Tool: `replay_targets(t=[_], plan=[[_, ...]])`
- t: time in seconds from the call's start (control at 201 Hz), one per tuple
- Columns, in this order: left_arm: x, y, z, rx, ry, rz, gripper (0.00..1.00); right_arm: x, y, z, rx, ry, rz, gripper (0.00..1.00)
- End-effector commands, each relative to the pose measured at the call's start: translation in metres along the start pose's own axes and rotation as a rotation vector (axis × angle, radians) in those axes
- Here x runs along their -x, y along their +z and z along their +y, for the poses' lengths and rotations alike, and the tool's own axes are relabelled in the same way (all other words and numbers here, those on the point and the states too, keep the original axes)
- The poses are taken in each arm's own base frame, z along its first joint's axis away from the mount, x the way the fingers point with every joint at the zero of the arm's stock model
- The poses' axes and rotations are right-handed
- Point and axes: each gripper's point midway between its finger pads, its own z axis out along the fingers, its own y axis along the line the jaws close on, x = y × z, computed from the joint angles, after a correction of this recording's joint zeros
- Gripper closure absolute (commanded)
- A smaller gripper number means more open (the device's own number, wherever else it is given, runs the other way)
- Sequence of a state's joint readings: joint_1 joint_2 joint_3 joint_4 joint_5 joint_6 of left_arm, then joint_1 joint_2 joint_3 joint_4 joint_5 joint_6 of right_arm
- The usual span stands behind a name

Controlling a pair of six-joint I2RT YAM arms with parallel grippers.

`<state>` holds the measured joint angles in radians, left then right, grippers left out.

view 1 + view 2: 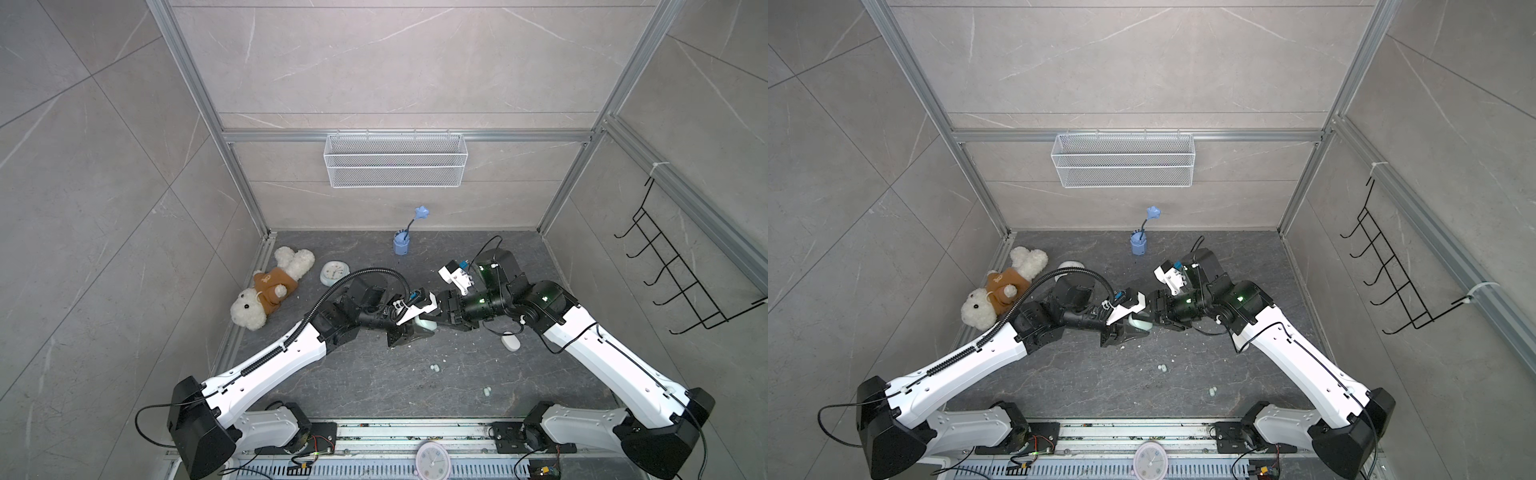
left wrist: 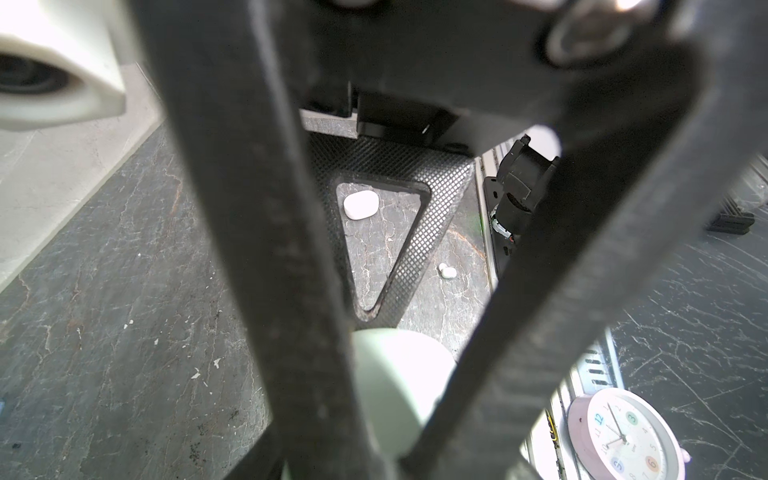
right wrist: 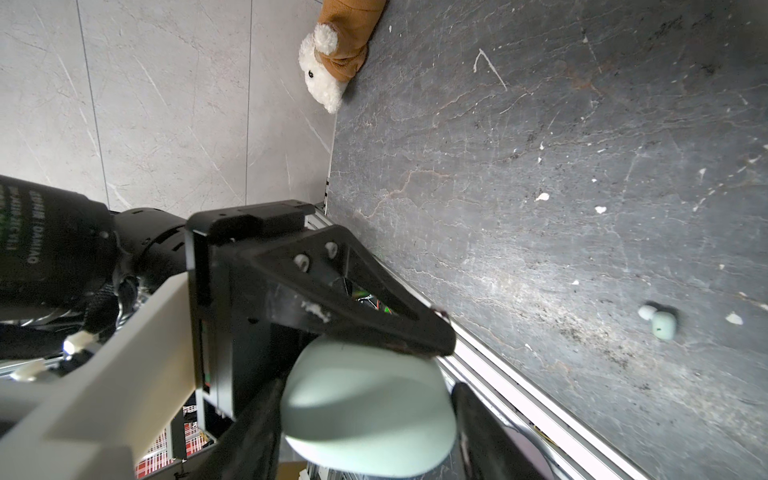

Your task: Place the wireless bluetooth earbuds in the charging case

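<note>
Both arms meet over the middle of the table [image 1: 374,386], and the mint case [image 3: 365,407] hangs between them, clear of the table as far as the top views let me judge. The right pincer [image 1: 442,318] reaches in from 3 o'clock and is clamped on the case; the right wrist view shows the shell seated between its two fingers. The left pincer [image 1: 417,330] reaches in from 9 o'clock and is closing on the same case, seen between its fingers in the left wrist view, with one finger at the domed top (its partner is hidden behind the shell).

I read this as one arm bracing the body so the other can work the lid, since the seam looks shut and nothing can go in until it opens. A plain handover would fit too.

The buds are not in the case. Two mint ones lie loose on the table, one [image 1: 434,367] at 6 o'clock from the case and another [image 1: 486,390] at 5 o'clock, nearer the front rail. A white case [image 1: 510,342], shut, sits at 4 o'clock beside the right forearm. The buds lie on open ground, well apart from both arms, which should give a pincer room to come down on them
</note>
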<state>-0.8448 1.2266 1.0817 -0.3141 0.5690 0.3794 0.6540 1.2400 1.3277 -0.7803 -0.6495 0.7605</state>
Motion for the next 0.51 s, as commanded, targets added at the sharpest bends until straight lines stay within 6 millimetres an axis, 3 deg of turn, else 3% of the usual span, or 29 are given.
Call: replay_targets(t=[0.0, 0.503], plan=[[0.0126, -0.0069, -0.0104, -0.028, 0.063, -0.044, 0.55, 0.0039, 0.0003, 0.0035, 0.016, -0.010, -0.011, 0.41], [0.0064, -0.0033, -0.0169, -0.066, 0.077, -0.004, 0.64, 0.0055, 0.0010, 0.0062, 0.024, -0.004, -0.005, 0.41]])
